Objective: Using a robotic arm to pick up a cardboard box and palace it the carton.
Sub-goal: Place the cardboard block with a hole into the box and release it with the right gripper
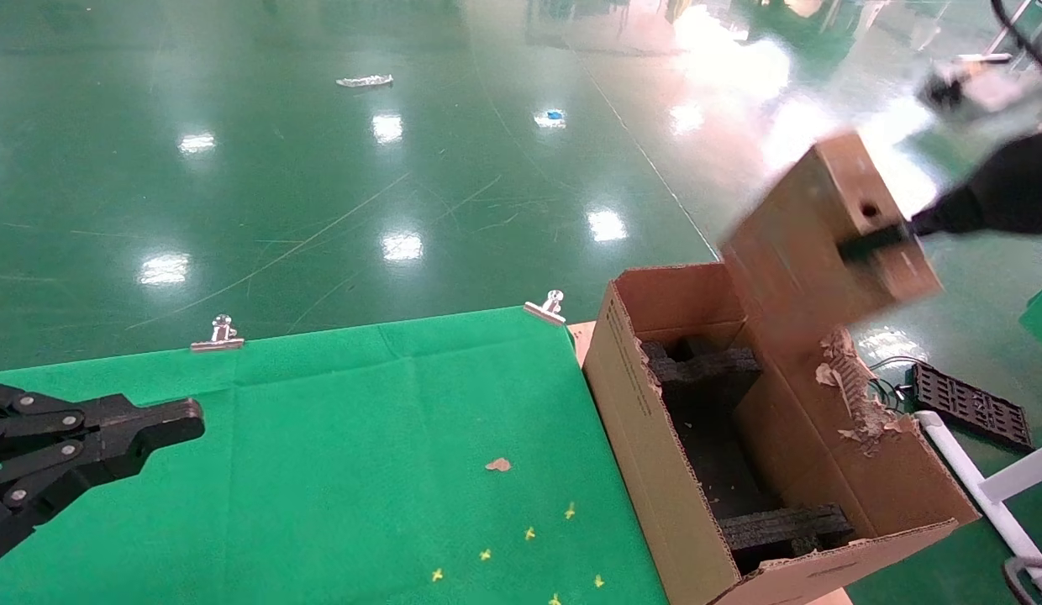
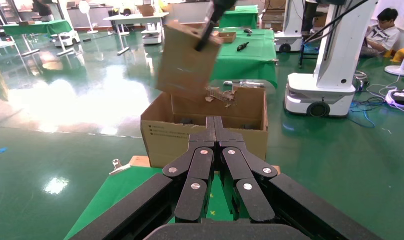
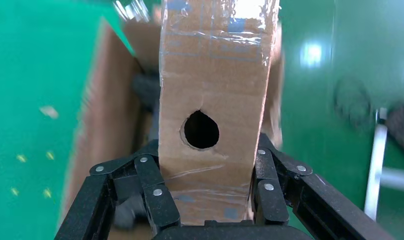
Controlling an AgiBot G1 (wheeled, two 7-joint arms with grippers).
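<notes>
Green cloth (image 1: 319,470), two metal clips (image 1: 218,334).

Box up in the air, tilted, right over my carton.

I've got the box (image 1: 823,231), a narrow brown taped slab with a round hole in its narrow face, clamped across its broad sides in my right gripper (image 3: 207,192) above the carton's far end. The carton (image 1: 647,420) sits open beside the green table, black foam inside, one flap torn ragged.
</notes>
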